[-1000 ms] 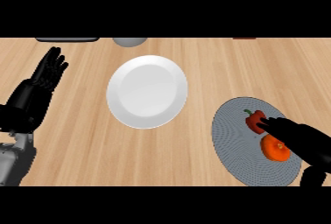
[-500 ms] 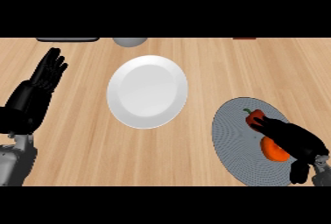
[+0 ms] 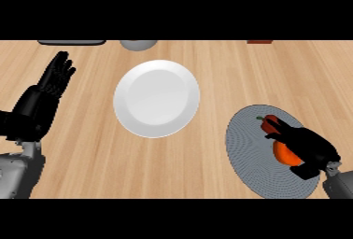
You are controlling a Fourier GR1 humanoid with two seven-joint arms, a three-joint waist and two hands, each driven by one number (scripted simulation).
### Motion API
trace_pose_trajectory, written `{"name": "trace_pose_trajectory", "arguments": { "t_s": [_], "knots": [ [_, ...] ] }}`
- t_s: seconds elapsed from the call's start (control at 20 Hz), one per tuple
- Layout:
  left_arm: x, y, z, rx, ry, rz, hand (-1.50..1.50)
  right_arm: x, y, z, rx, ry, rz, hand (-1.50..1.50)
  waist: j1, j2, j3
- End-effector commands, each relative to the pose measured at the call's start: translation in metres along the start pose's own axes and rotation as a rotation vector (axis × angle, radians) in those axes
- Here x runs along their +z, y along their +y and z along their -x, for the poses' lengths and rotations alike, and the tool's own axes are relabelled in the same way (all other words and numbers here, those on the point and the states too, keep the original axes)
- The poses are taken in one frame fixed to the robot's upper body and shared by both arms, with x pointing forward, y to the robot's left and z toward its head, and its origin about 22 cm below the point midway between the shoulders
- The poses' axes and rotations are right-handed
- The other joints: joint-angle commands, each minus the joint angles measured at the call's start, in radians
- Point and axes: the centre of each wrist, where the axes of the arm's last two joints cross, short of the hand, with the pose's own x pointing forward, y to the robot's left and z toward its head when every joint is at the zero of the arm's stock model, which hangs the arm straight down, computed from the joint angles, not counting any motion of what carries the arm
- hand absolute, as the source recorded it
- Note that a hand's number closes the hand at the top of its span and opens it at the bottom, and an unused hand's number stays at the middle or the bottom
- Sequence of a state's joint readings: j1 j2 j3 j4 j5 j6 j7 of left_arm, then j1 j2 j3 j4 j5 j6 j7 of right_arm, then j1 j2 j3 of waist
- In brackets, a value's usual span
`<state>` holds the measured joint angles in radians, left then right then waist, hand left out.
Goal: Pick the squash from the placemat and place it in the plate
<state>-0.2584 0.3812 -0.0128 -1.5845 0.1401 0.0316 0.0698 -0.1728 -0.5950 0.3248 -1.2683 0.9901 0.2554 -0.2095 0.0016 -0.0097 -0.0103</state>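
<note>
- Your right hand (image 3: pixel 310 148) has slid down over the orange squash (image 3: pixel 285 154), fingers not yet curled round it.
- Ribbed grey round placemat (image 3: pixel 258 149), glossy white plate (image 3: pixel 156 98).
- Left hand (image 3: pixel 48 93) rests flat-fingered, holding nothing.

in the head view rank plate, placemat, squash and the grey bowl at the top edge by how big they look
1. placemat, partly hidden by the right hand
2. plate
3. squash, partly hidden
4. grey bowl, cut off by the view's edge
</note>
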Motion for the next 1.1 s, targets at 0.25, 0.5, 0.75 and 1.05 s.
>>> {"name": "trace_pose_trajectory", "arguments": {
  "t_s": [0.25,0.5,0.75,1.05],
  "knots": [
    [-0.01,-0.013,-0.016,0.003,0.003,-0.004,0.0,-0.017,0.017,-0.004,-0.093,0.198,0.213,1.5,-0.004,0.01,0.011],
    [-0.001,0.004,-0.002,-0.002,0.028,-0.025,0.0,0.006,0.021,0.028,-0.311,0.692,0.293,1.5,-0.029,0.005,0.009],
    [0.001,-0.005,-0.008,0.004,0.023,-0.003,0.0,0.016,-0.013,-0.016,-0.259,0.726,0.499,1.5,-0.016,0.004,0.009],
    [0.002,0.008,0.015,0.001,0.023,-0.01,0.0,0.046,-0.056,-0.068,-0.332,0.469,0.66,1.5,-0.02,0.006,0.009]
  ]
}}
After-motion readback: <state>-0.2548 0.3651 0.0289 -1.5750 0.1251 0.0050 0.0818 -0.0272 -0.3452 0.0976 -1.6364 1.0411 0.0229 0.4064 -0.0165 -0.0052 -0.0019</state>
